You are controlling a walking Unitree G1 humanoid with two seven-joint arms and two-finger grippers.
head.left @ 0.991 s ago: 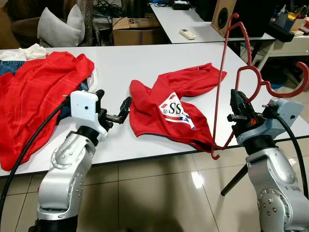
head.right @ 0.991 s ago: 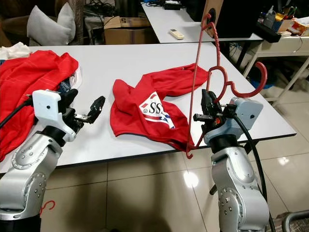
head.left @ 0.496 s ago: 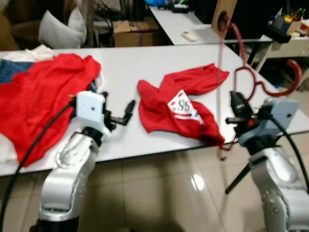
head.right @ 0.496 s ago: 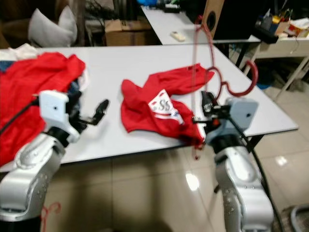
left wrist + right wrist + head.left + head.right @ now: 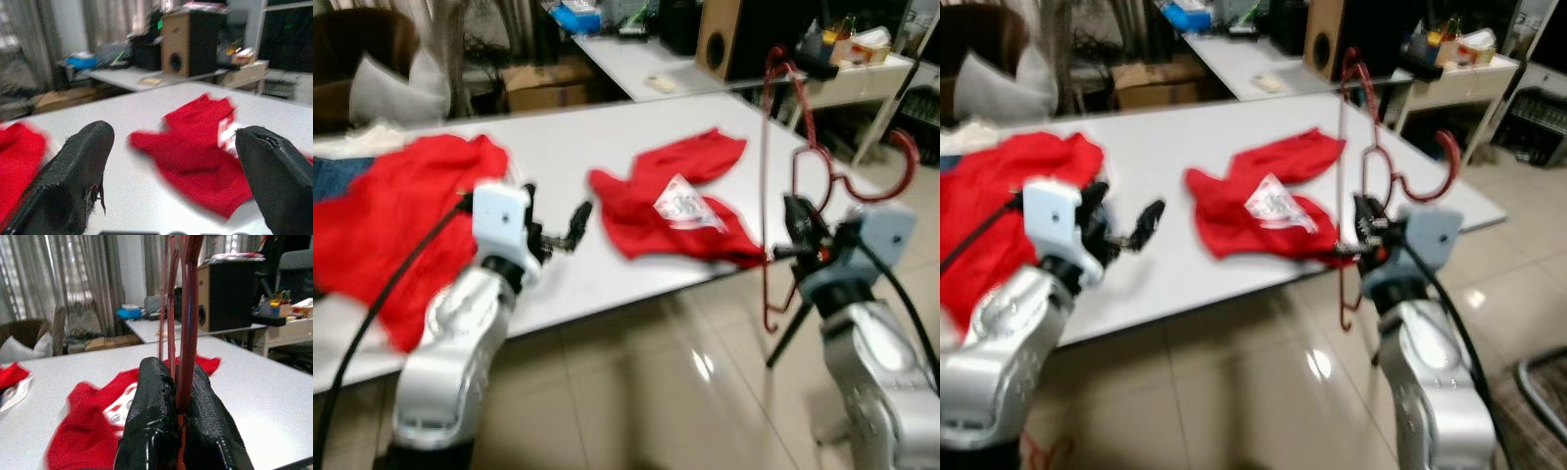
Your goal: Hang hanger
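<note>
Op: White table (image 5: 597, 147) just ahead of me. Right gripper (image 5: 795, 235) is clenched on the red hanger (image 5: 773, 186), which stands upright off the table's near corner. Left gripper (image 5: 570, 223) hovers over the tabletop, fingers (image 5: 78, 171) spread, nothing between them.

Log: Advice for the step?

Op: Keep the clamp firm and the hook out to the right while carrying; I see no rail so far. Beyond: red shirt (image 5: 680, 201), red cloth (image 5: 396, 211), then a second desk with a speaker (image 5: 724, 37).
</note>
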